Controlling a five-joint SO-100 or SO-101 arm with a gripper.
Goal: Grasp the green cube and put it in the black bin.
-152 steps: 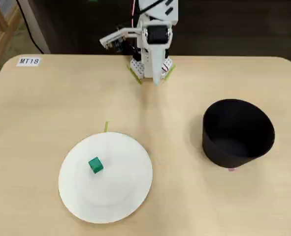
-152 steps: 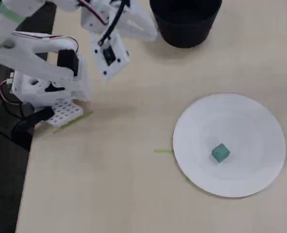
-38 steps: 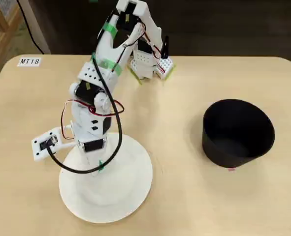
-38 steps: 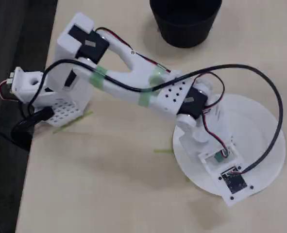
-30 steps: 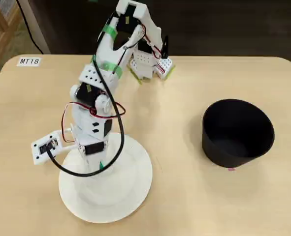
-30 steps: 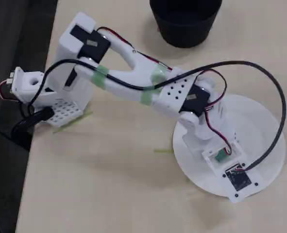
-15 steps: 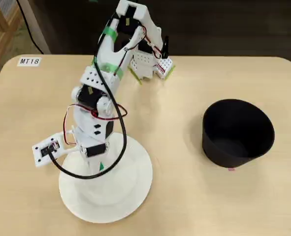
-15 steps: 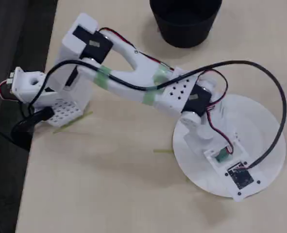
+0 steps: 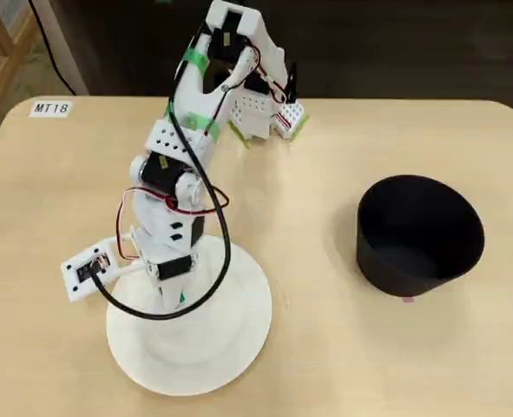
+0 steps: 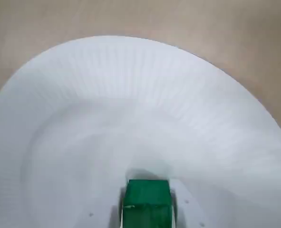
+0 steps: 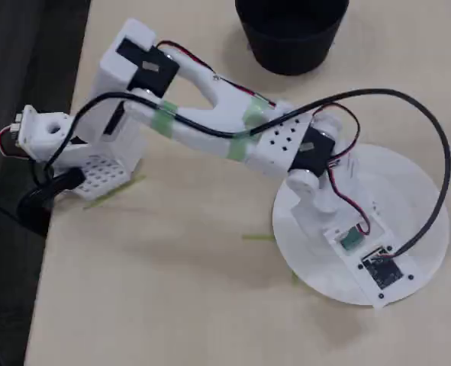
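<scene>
Gripper: the gripper (image 10: pixel 147 209) is clamped on the green cube (image 10: pixel 147 204), seen at the bottom edge of the wrist view with 1 white finger hugging each side of it; the gap between the fingers is just the cube's width.
Cube: in a fixed view the green cube (image 11: pixel 350 239) shows as a small green patch between the white gripper parts, above the plate's middle; whether it touches the plate or is lifted clear cannot be told. In the wrist view a soft shadow lies on the plate just behind it.
Plate: the white plate (image 9: pixel 230 347) lies on the tan table (image 9: pixel 325 347), near the front edge in a fixed view; the wrist view is almost filled by the white plate (image 10: pixel 130 109).
Arm: the white arm (image 9: pixel 182 148) reaches from its base at the table's far edge down over the plate, with 1 black cable looping around the wrist.
Bin: the black bin (image 9: pixel 419 234) stands upright on the table, well apart from the plate, to the right in a fixed view.
Label: a small tag reading MT18 (image 9: pixel 50 109) sits at the table's far left corner.
</scene>
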